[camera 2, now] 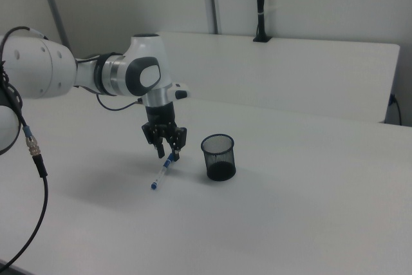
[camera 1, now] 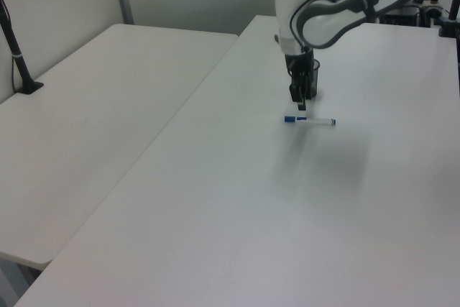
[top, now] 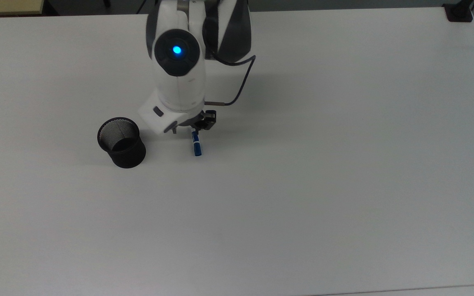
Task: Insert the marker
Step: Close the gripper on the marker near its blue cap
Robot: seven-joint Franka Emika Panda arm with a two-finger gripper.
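We saw the marker (top: 196, 146) lying flat on the white table (top: 344, 164), just beside the black mesh cup (top: 121, 142) on the top view's right, apart from it. The gripper (camera 2: 167, 152) hung directly over the marker's barrel, fingers spread to either side of it. Whether the fingertips already touched the table we could not tell; the marker seemed not yet gripped.

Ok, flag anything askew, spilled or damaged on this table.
Nothing stands out. The black mesh cup stands upright and looks intact. The marker lies flat on the table beside it, not yet inserted, with the open claw over it.
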